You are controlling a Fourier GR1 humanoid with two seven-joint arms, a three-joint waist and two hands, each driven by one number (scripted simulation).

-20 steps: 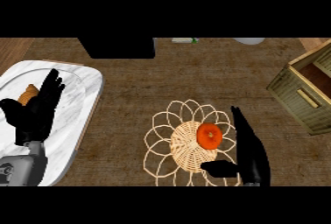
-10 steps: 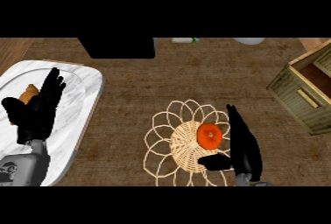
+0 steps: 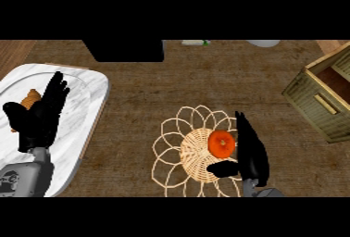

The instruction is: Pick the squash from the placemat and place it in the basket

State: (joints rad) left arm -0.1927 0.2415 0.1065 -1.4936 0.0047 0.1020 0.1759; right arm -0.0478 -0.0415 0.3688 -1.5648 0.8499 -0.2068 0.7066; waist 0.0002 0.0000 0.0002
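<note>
Hands (image 3: 249,150) over brown wooden counter (image 3: 137,83)

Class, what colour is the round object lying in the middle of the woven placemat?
Orange: the squash on the placemat, seen from the head view.

Both the left hand (image 3: 37,120) and the right hand (image 3: 249,155) are matte black with slender fingers (image 3: 56,88), each on a grey forearm (image 3: 24,178) bearing a dark marking.

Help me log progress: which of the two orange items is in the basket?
Neither: the round orange one lies on the woven placemat beside the right hand. The other orange piece lies on the white marble board, partly behind the left hand.
</note>
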